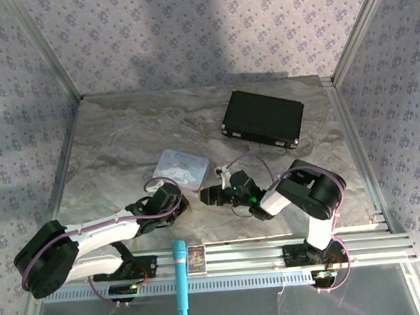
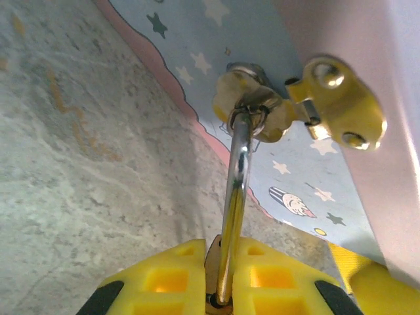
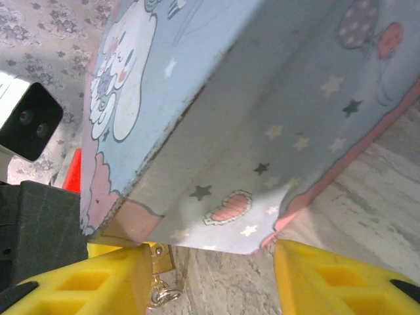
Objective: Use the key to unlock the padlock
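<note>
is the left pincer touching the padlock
Touching. The left wrist view shows the left pincer clamped on the padlock, its shackle rising out of the grip.

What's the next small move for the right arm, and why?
Probably back the right gripper away from the tin: its jaws are open, a brass piece with a ring hangs beside one finger, and the left gripper is shut on the padlock threaded through the hasp.
</note>
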You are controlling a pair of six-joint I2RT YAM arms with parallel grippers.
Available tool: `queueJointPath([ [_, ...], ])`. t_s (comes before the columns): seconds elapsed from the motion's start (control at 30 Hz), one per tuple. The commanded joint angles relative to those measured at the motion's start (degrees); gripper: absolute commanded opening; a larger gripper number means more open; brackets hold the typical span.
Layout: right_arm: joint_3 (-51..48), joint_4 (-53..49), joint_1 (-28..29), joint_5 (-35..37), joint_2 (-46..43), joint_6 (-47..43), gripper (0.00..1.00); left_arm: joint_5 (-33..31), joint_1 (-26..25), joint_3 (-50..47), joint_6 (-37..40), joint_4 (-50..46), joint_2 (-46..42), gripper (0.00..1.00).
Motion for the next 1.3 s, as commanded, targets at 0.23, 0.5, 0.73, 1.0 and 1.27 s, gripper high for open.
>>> queueJointPath([
  [0.23,2.21,-19.38,2.27,11.89,-10.73,-3.97,0.79,-3.43,2.13,6.30,10.62,-18.05,1.20,0.01],
  [0.5,10.25,-28.16,0.91,13.68,-7.56,-2.33,0.79,-3.95,2.77,12.21,18.33,-25.41,6.23,0.03],
  [0.73,16.86,-42.36,0.86,19.63,-4.35,-2.75,0.74,-8.35,2.15,18.73,24.82,-34.43,15.93,0.08],
  [1.0,14.72,-40.79,-0.05,18.43,-2.67,-0.84,0.73,-16.86,-4.70,29.98,24.55,-45.68,31.12,0.16],
  [1.27,13.85,-40.55,-1.28,18.23,-3.62,-1.29,0.73,-16.81,-8.90,35.61,23.68,-46.13,36.66,0.29],
])
